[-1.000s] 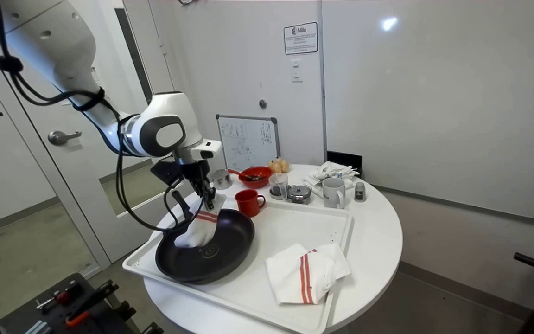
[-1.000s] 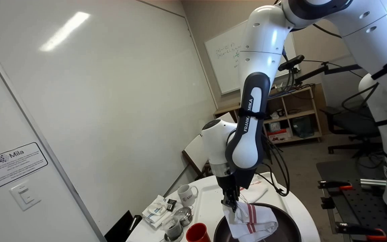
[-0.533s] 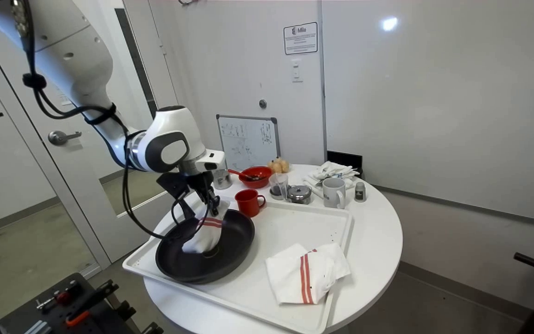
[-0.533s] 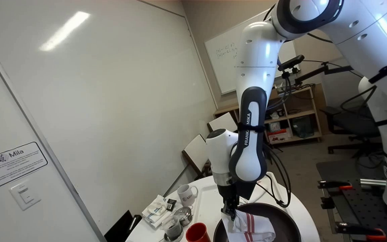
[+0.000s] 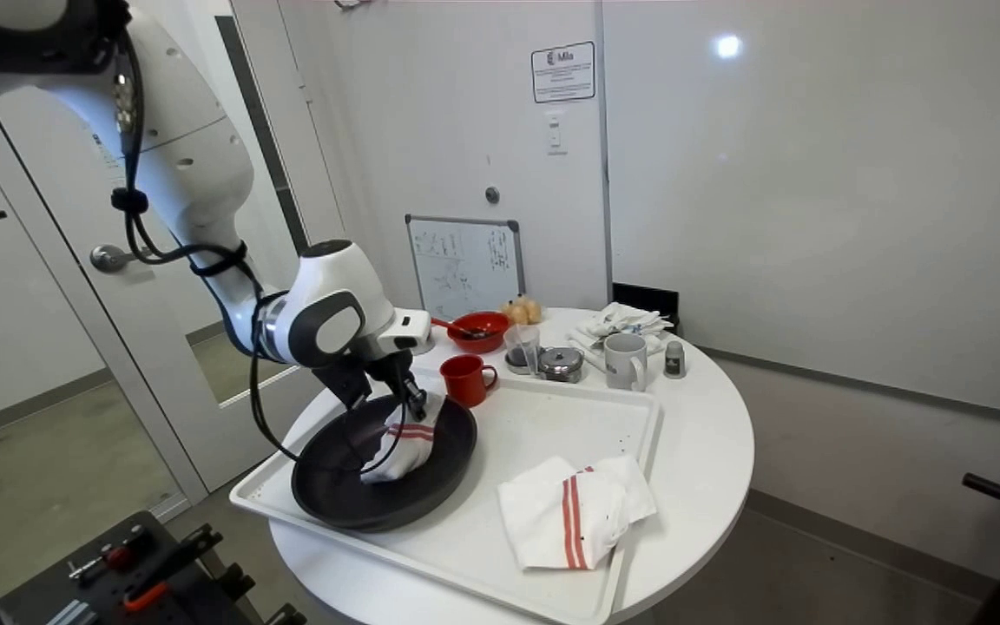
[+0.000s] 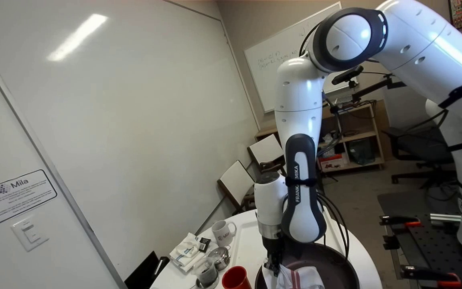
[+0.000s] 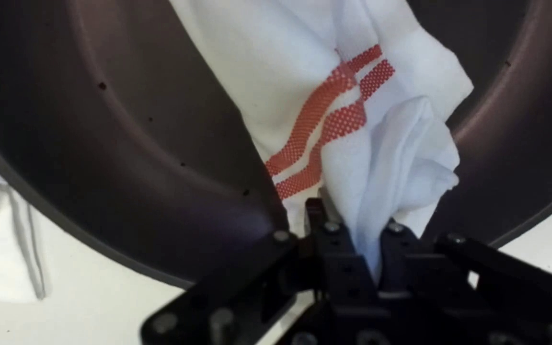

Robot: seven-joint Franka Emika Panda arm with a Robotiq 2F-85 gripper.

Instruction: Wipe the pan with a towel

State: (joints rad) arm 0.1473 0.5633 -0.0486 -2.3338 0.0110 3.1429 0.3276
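Along the bottom of the wrist view, the gripper (image 7: 372, 239) was clamped on a bunched fold of the towel (image 7: 312, 96), its fingers close together with white fabric between them. The rest of the towel spread toward the top of that frame, inside the pan (image 7: 161, 143), and seemed to lie on the pan's floor. Dark specks (image 7: 102, 86) dotted the pan to the left of the towel. In an exterior view the pan sat in the left part of the white tray (image 5: 543, 421), a larger striped cloth (image 5: 548, 521) lay at the tray's lower right, and the red mug (image 5: 463, 380) stood near the pan's upper right rim. The step in hand looked to be the wiping itself, with the grip made. The next move called, by my judgement, for light downward pressure and a sweep toward those specks, short of the mug.
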